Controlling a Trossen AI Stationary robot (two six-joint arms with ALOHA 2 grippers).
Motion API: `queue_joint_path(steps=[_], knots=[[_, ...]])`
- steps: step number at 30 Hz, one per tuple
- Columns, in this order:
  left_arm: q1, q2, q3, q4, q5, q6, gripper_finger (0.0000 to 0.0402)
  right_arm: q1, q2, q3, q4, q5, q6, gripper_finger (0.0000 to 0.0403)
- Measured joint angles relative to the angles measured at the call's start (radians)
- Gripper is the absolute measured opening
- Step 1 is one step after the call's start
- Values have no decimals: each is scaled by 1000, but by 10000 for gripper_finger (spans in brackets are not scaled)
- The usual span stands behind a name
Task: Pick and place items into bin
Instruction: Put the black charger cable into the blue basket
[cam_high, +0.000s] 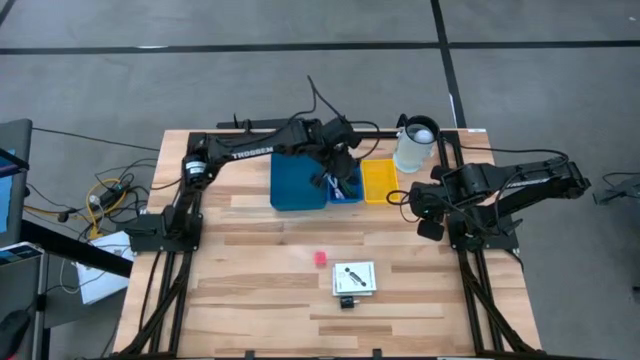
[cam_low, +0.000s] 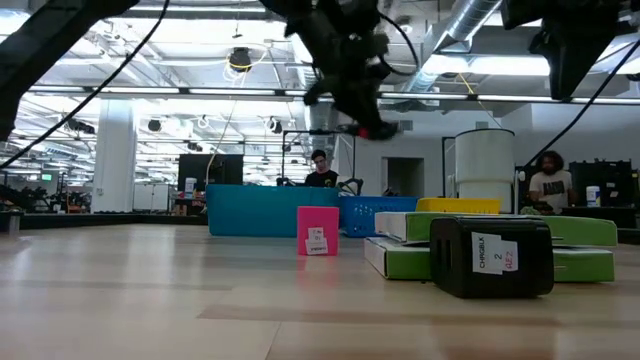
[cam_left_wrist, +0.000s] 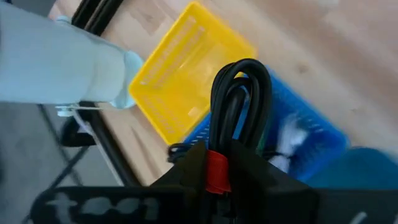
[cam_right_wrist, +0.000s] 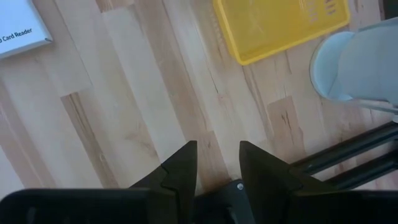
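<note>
The left arm reaches from its base at the table's left side across to the far middle, where the left gripper (cam_high: 340, 165) hangs above the small blue basket (cam_high: 346, 186). Its fingers are clamped on a coiled black cable (cam_left_wrist: 239, 102) (bound with a red band, seen best in the left wrist view), which is held in the air over the basket. Just left of that basket, touching it, stands the larger blue bin (cam_high: 297, 181). On the basket's right is the yellow tray (cam_high: 378, 180), and beyond that the white jug (cam_high: 414, 144) stands at the table's far edge.

Nearer the front, on the bare wooden table (cam_high: 240, 280), lies the small pink block (cam_high: 320, 258). To its right is the white printed box (cam_high: 353, 278), lying flat, and just in front of that box sits the little black block (cam_high: 347, 301), close to it; whether they touch cannot be told. All three are well apart from the bins.

At the right side the right arm is folded back near its base, with the right gripper (cam_right_wrist: 217, 163) hanging over bare wood near the yellow tray and jug. Its fingers stand a narrow gap apart and hold nothing.
</note>
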Motion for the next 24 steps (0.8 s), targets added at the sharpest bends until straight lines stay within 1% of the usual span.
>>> queue_joint_path(steps=[3,10,14,17,20,24], knots=[[-23,42,-2,-9,-70,32,36,0,0,0,0,0,0,113],[-55,103,-2,-5,-169,75,36,0,0,0,4,0,0,113],[-52,103,-3,0,-179,71,39,0,0,0,4,-1,0,113],[-50,103,-3,-5,-201,35,46,0,0,0,4,-1,0,113],[-47,103,-1,-3,-222,2,57,0,0,0,5,-1,0,113],[-45,103,-1,-1,-244,-2,80,0,0,0,5,-2,0,113]])
